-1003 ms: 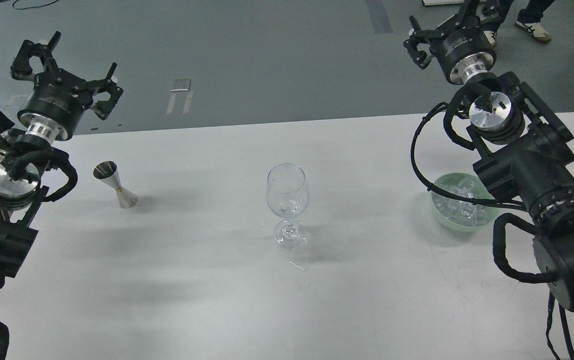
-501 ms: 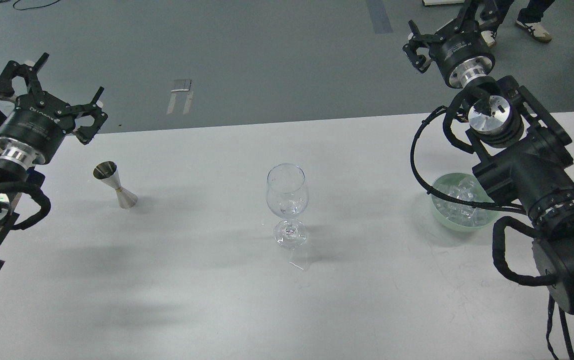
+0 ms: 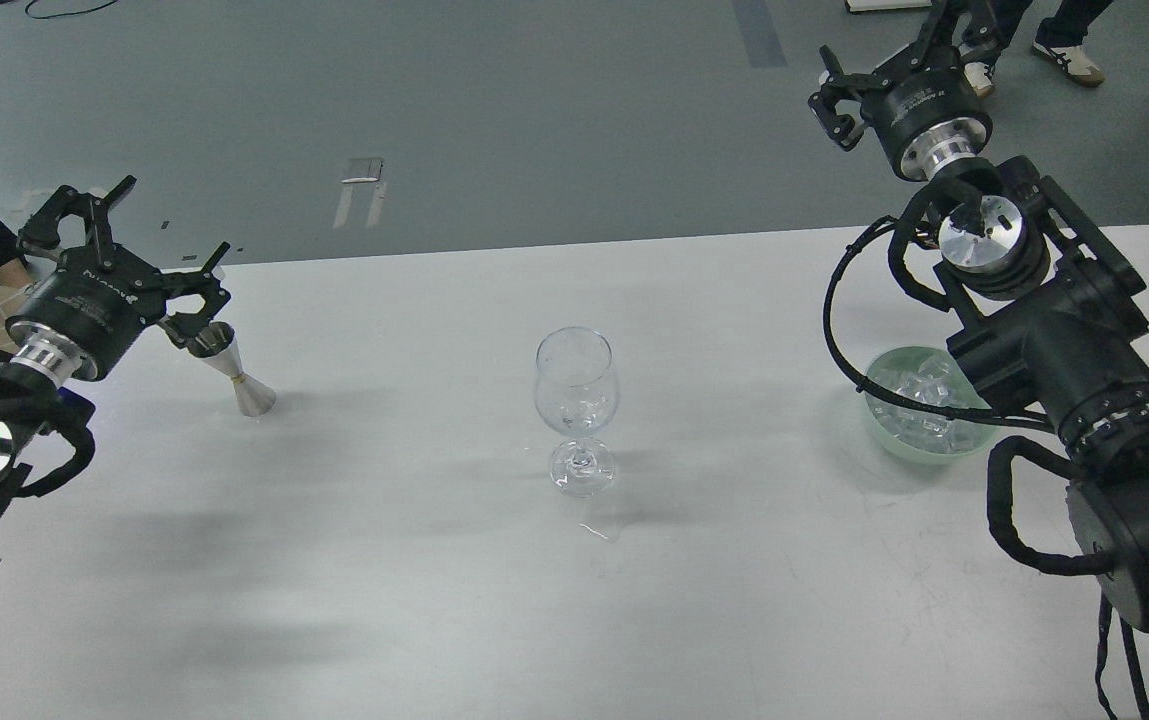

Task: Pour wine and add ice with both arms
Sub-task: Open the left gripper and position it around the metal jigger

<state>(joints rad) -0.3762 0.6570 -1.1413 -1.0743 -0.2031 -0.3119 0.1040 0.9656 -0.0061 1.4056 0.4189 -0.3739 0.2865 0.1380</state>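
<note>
A clear wine glass (image 3: 576,403) stands upright mid-table; any wine in it is too faint to see. A steel jigger (image 3: 231,369) stands at the left. My left gripper (image 3: 124,240) is open and empty, its right finger (image 3: 196,300) close beside the jigger's rim. A pale green bowl (image 3: 884,432) holds several clear ice cubes (image 3: 919,404) at the right, partly hidden by my right arm. My right gripper (image 3: 894,50) is open and empty, raised beyond the table's far edge.
The white table (image 3: 434,560) ends at a far edge near the top third of the view, with grey floor beyond. People's feet (image 3: 1069,55) stand at the top right. My right arm (image 3: 1084,380) fills the table's right side.
My left gripper has come down and to the right, from above the far edge to just beside the jigger's rim. The right gripper has hardly moved.
</note>
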